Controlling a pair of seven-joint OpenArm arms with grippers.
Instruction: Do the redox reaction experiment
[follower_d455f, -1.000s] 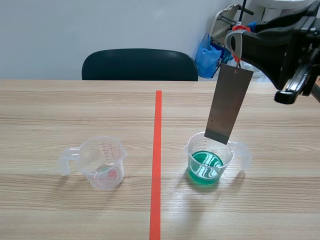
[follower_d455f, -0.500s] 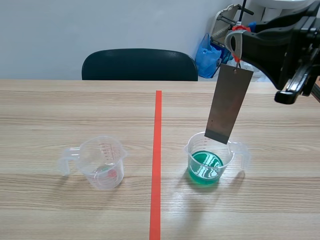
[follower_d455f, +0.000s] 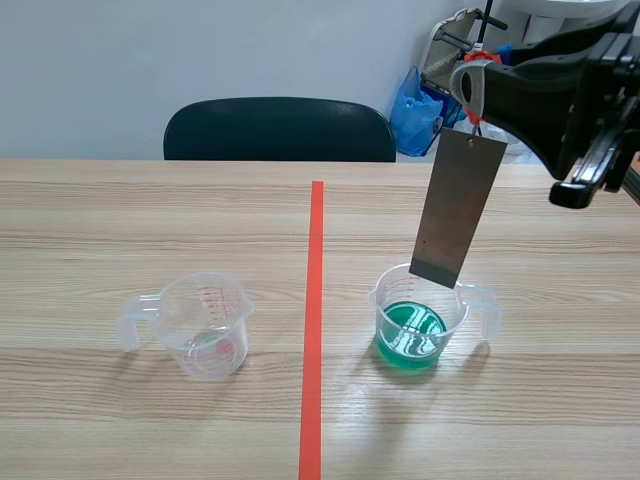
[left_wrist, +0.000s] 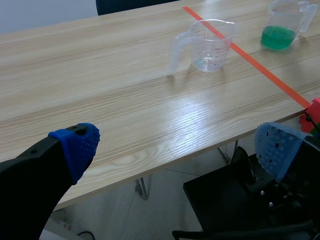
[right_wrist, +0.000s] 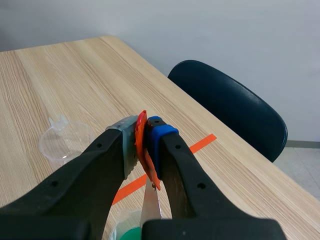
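Plain office-type test room: bare pale wall (follower_d455f: 200, 50) across the top, dark padded chair (follower_d455f: 280, 130) upper centre, wood-laminate surface (follower_d455f: 150, 210) marked with orange tape line (follower_d455f: 315, 300), blue plastic bag (follower_d455f: 413, 115) upper right.

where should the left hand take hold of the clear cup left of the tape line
By its handle, coming in from the robot's left. The clear cup stands upright with the handle jutting out toward that side, so the open left hand can likely close across the handle without squeezing the thin wall or tipping the cup.
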